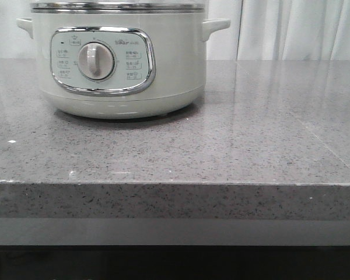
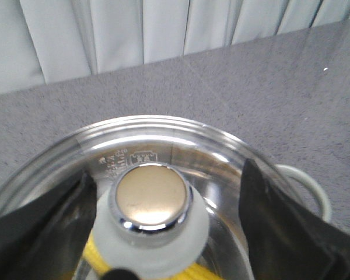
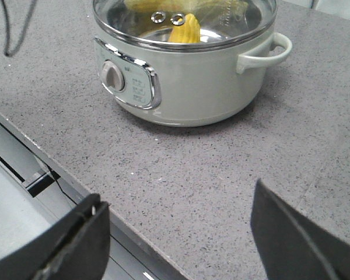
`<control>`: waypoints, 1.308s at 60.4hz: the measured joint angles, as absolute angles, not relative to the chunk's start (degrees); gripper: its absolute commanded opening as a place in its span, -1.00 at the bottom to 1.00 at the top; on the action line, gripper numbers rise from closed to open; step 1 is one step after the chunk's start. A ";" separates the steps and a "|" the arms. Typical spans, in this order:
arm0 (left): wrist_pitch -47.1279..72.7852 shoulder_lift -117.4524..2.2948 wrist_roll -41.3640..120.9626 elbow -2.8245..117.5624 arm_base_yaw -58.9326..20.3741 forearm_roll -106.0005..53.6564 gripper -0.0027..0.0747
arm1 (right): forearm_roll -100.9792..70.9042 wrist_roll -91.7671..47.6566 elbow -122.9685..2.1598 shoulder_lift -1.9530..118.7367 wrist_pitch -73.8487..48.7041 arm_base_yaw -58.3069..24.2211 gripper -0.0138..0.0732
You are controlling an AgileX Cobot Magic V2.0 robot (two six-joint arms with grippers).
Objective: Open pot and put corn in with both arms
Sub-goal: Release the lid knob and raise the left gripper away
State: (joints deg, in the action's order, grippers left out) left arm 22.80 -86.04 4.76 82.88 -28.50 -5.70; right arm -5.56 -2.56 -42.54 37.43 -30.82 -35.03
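Spreading under everything, the grey speckled stone counter (image 1: 268,146) carries the pale-green pot (image 1: 116,64) on its left half, control panel and dial (image 1: 95,60) facing front. A glass lid (image 3: 184,23) sits on the pot's chrome rim, and the yellow corn (image 3: 186,29) lies inside, visible through the glass. The left pincer (image 2: 163,204) hangs over the lid with its fingers spread open on either side of the chrome-capped knob (image 2: 151,195), not touching it. The right pincer (image 3: 178,233) hovers open near the counter's front edge, well apart from the pot.
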 measured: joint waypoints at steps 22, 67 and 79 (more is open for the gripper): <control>31.90 -64.09 4.76 71.66 -28.50 -3.54 0.39 | -5.56 -2.56 -42.54 37.43 -30.82 -35.03 0.54; 31.90 -35.06 4.76 40.58 -28.50 -6.52 -0.37 | -5.56 -2.56 -42.54 37.43 -32.04 -35.03 -0.09; 31.90 -34.98 4.76 40.55 -28.50 -6.52 -0.98 | -5.56 -2.56 -42.54 37.43 -33.62 -35.03 -0.89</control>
